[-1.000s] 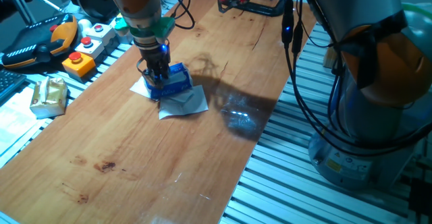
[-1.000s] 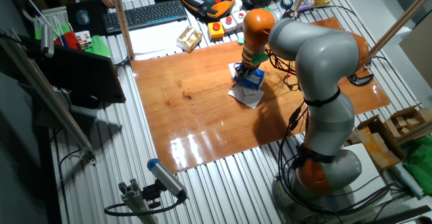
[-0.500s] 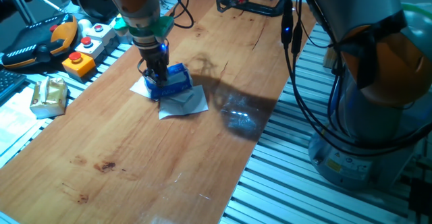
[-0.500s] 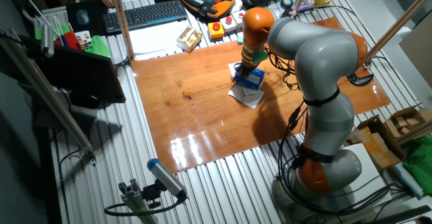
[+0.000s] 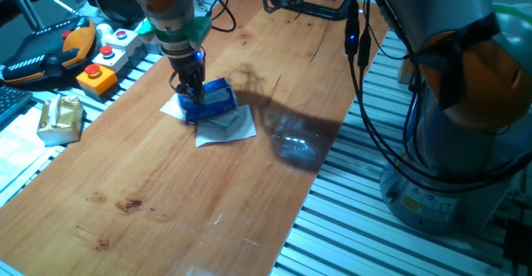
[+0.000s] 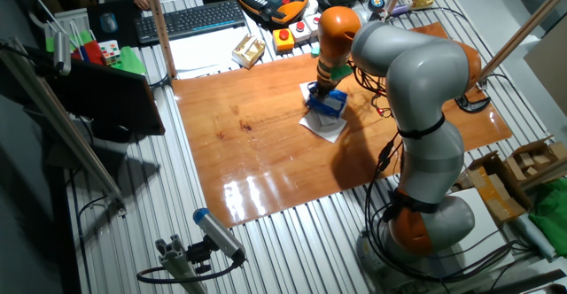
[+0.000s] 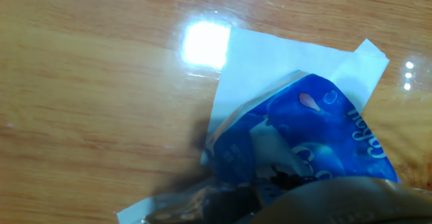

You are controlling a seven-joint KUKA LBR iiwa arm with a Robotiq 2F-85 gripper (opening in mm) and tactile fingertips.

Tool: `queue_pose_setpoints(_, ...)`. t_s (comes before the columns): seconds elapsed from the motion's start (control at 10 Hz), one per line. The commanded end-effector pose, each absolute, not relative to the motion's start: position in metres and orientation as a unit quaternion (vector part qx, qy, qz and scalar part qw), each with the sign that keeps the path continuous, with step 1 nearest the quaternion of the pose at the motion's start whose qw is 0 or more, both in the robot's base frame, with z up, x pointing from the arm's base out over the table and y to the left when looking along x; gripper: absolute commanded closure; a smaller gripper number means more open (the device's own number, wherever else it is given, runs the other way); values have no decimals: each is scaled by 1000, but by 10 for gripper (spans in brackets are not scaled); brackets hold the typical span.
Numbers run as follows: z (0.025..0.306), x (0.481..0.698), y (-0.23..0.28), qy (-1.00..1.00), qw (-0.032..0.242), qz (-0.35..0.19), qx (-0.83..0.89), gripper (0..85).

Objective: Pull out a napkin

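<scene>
A small blue packet [image 5: 214, 99] lies on the wooden table [image 5: 166, 193], partly on a pale bluish-white napkin sheet [image 5: 226, 127] and a white sheet [image 5: 170, 108]. My gripper [image 5: 190, 93] stands upright at the packet's left end, its fingers close together and pressed into the opening. In the hand view the packet [image 7: 310, 133] lies over the white sheet [image 7: 270, 65]. A pale bit of napkin [image 7: 270, 143] at the packet's mouth runs to my blurred fingertips [image 7: 263, 187]. In the other fixed view my gripper [image 6: 322, 94] is at the packet [image 6: 331, 105].
Left of the board are an orange button box [image 5: 98, 75], a yellow packet [image 5: 60, 118] and an orange-black pendant [image 5: 46, 51]. A black clamp with a red light [image 5: 307, 6] sits at the far end. Cables hang at the right. A keyboard [image 6: 190, 18] lies behind the table.
My gripper has stayed in place at the packet's end. The packet and the sheets have barely moved.
</scene>
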State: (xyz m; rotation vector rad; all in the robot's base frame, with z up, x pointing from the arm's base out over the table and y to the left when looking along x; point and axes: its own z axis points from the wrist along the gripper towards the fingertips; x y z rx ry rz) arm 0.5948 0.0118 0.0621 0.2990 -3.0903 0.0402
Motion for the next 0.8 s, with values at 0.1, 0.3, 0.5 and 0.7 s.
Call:
queue_pose_setpoints(0.1,62,595,12,-996,19,12,90,760)
queue_pose_setpoints(0.3,62,595,12,-996,18,12,82,630)
queue_pose_setpoints(0.5,63,595,13,-997,19,14,75,527)
queue_pose_setpoints(0.7,62,594,14,-997,18,14,74,517)
